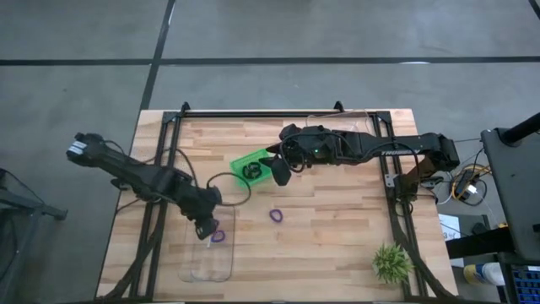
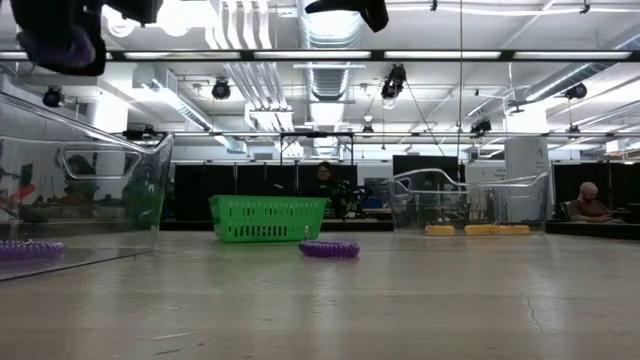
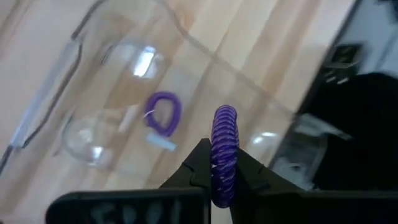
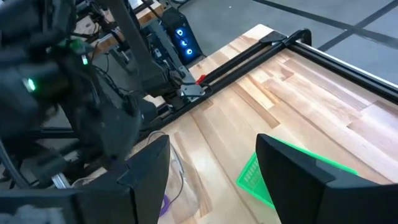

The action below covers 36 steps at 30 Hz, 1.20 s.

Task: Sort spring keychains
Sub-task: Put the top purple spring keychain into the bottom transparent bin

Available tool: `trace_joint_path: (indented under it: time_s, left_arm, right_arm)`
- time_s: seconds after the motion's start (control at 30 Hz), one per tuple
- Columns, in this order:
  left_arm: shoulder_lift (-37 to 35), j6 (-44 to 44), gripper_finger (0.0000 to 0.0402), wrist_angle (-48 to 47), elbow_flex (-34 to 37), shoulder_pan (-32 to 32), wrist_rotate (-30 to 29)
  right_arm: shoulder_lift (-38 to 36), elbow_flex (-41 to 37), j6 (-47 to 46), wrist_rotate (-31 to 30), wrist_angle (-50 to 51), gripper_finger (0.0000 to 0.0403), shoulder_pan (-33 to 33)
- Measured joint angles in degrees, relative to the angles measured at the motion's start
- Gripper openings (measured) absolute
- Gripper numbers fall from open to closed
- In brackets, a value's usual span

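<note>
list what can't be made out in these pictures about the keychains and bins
- What lies in the small green mesh basket: a dark shape shows in the high view, too small to count or name; the low view shows only its wall.
- The right gripper covers the basket's edge from above.
- The left gripper pinches a purple coiled spring keychain; its lower part shows in front of the jaws.
- The clear plastic bin: one purple loop shows; glare blurs the rest.

No readable text, label, brand, number or sign anywhere; only blurred, illegible white marks on the left wrist mount [image 3: 130, 210].
</note>
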<state>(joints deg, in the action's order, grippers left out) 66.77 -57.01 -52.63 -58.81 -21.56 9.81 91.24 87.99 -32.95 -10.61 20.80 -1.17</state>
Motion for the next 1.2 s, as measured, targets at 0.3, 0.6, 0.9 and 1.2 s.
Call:
trace_joint_path:
  time_s: [0.3, 0.6, 0.9, 1.2]
  left_arm:
    - [9.26, 7.18, 0.0018, -4.25, 0.02, -2.04, 4.16]
    - [14.94, 11.38, 0.0022, -4.47, 0.07, -2.34, 2.57]
    - [18.37, 11.89, 0.0032, -4.49, 0.09, -2.4, 1.71]
    - [17.67, 10.37, 0.0046, -3.51, 0.09, -2.38, 3.42]
  right_arm:
    - [0.0, -0.02, 0.04, 0.0, 0.0, 0.0233, 0.11]
    - [0.0, -0.02, 0.47, 0.02, 0.22, 0.0232, 0.11]
    - [0.0, -0.02, 0.6, 0.02, 1.84, 0.0233, 0.09]
    - [0.0, -0.15, 0.39, -0.05, 3.91, 0.0233, 0.09]
